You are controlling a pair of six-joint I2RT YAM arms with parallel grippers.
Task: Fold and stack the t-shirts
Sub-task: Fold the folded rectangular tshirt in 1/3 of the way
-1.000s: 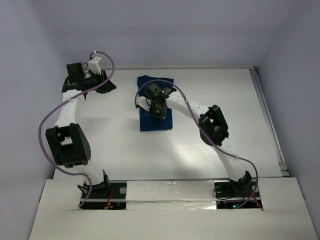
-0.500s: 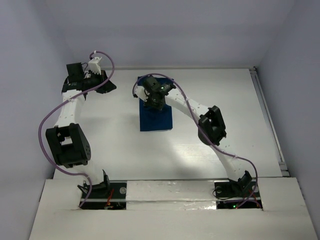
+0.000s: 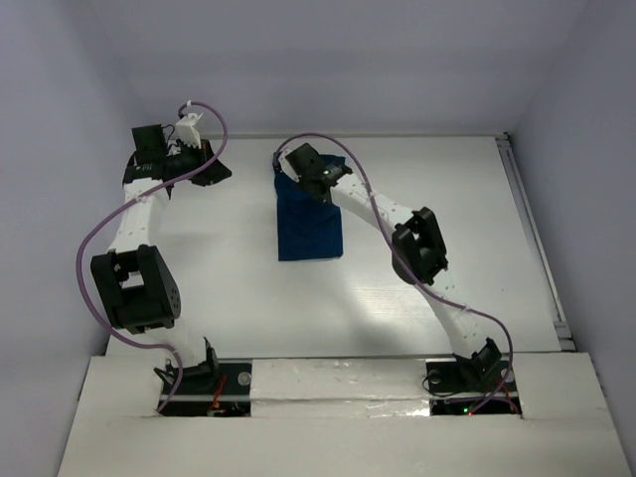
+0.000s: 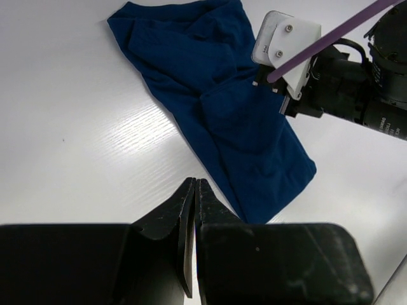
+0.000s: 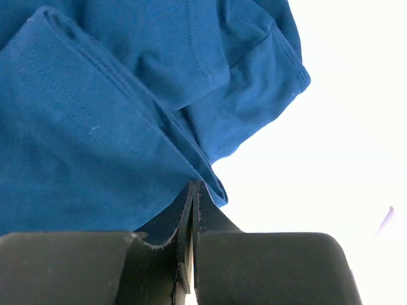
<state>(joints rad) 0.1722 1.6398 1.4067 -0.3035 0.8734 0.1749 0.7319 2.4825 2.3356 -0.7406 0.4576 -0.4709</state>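
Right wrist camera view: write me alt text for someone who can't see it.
The right gripper, black and shut, has its tips at the folded edge of a dark blue t-shirt that fills the upper left of the frame. The white table shows to the right.

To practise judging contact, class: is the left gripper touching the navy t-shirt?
Apart. The top view shows the left gripper at far left, with bare white table between it and the t-shirt.
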